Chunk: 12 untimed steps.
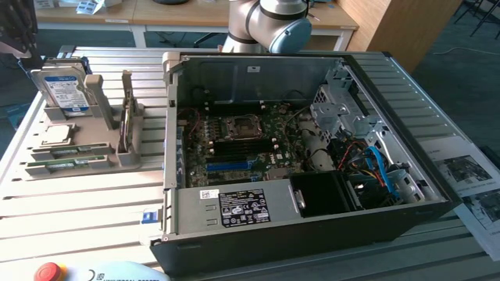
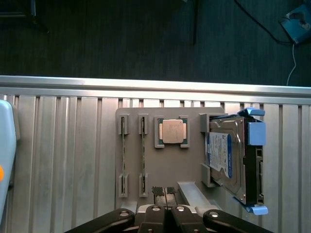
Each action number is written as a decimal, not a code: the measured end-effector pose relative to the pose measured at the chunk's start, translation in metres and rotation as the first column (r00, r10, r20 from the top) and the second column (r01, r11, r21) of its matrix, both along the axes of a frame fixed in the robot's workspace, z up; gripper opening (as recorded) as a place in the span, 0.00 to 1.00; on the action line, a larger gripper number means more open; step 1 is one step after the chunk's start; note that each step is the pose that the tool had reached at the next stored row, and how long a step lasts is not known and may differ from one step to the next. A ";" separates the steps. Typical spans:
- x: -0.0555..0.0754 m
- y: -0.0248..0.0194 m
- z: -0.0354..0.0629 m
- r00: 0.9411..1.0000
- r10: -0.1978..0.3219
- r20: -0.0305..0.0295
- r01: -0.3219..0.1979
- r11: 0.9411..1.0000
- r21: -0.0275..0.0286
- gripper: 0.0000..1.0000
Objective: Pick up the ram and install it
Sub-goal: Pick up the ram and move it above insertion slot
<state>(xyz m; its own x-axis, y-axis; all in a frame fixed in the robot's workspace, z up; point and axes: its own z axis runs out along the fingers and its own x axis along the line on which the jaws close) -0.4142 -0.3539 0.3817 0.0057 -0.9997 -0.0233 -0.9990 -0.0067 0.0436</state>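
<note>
Two ram sticks stand on edge side by side in slots of a grey holder (image 2: 165, 165); one ram stick (image 2: 123, 160) is the outer one, the other (image 2: 143, 160) sits closer to the square silver processor chip (image 2: 172, 131). In the exterior view the ram sticks (image 1: 70, 159) lie at the holder's near end, left of the open computer case (image 1: 312, 228). My gripper (image 2: 164, 191) hovers well above the holder, shut and empty, its black fingertips (image 2: 158, 191) pressed together. The blue slot (image 1: 234, 165) and black slots lie on the motherboard inside the case.
A hard drive (image 2: 228, 160) with blue rails stands upright in the holder beside the processor. The arm's base (image 1: 266, 23) rises behind the case. A red stop button (image 1: 48, 272) sits at the table's near corner, and papers (image 1: 469, 170) lie at the exterior view's right.
</note>
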 end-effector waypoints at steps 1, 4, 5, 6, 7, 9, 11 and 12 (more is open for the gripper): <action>0.000 0.0000 -0.0009 1.000 0.000 0.000 0.000 1.000 0.000 0.11; 0.000 0.0000 -0.0036 1.000 0.000 0.000 0.000 1.000 0.000 0.11; 0.000 0.0000 -0.0045 1.000 0.000 0.000 0.000 1.000 0.000 0.11; 0.000 0.0000 -0.0055 1.000 0.000 0.000 0.000 1.000 0.000 0.11; 0.000 0.0000 -0.0065 1.000 0.000 0.000 0.000 1.000 0.000 0.11; 0.000 0.0000 -0.0086 1.000 0.000 0.000 0.000 1.000 0.000 0.11; 0.000 0.0000 -0.0143 1.000 0.000 0.000 0.000 1.000 0.000 0.11; 0.000 0.0000 -0.0189 1.000 0.000 0.000 0.000 1.000 0.000 0.11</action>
<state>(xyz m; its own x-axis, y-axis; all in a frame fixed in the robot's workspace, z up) -0.4142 -0.3539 0.3627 0.0057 -0.9997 -0.0232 -0.9990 -0.0067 0.0436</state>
